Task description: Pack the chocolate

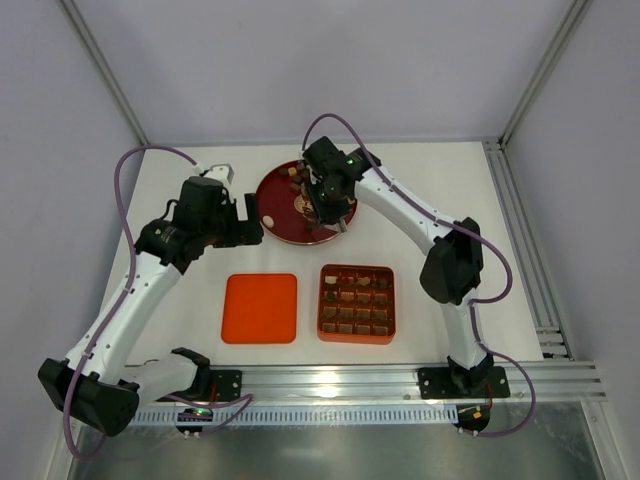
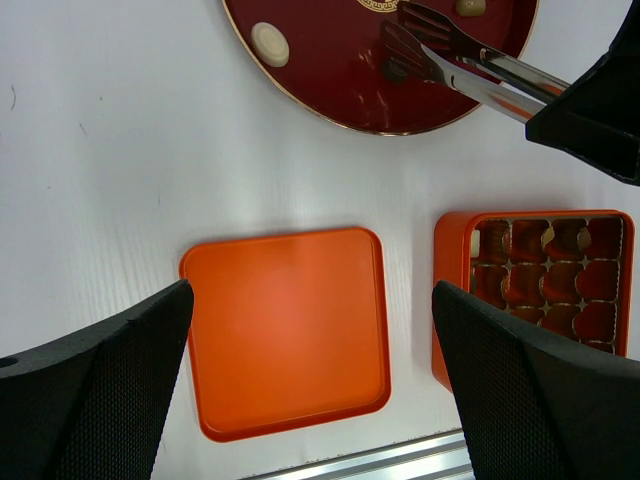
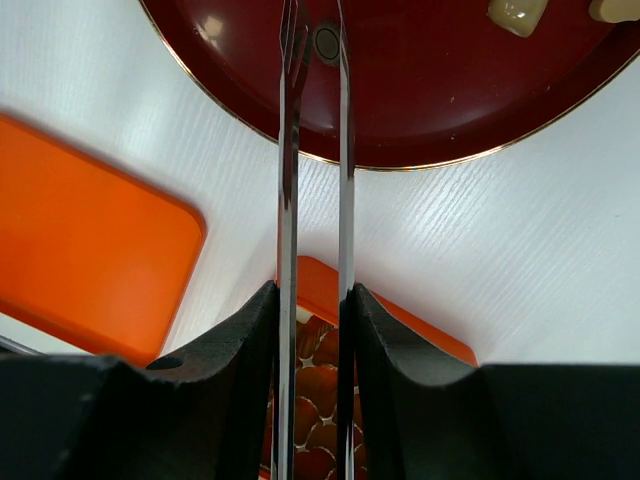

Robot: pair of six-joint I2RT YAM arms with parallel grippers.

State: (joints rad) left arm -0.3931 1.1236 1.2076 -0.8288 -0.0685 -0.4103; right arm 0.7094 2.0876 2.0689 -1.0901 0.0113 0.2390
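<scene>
The chocolate lies as small pieces on a dark red plate (image 1: 290, 222). A cream round piece (image 2: 270, 43) sits near the plate's left rim, and two cream pieces (image 3: 517, 12) lie at its right side. My right gripper (image 3: 312, 295) is shut on metal tweezers (image 3: 290, 150) over the plate (image 3: 430, 90). The tweezer tips stand on either side of a small dark round piece (image 3: 326, 42). The tweezers also show in the left wrist view (image 2: 470, 65). My left gripper (image 2: 311, 300) is open and empty above the orange lid (image 2: 285, 330), left of the plate.
The orange gridded box (image 1: 356, 303) stands to the right of the lid (image 1: 260, 307), with brown pieces in several cells. An aluminium rail (image 1: 400, 380) runs along the near table edge. My right arm reaches over the table's right side.
</scene>
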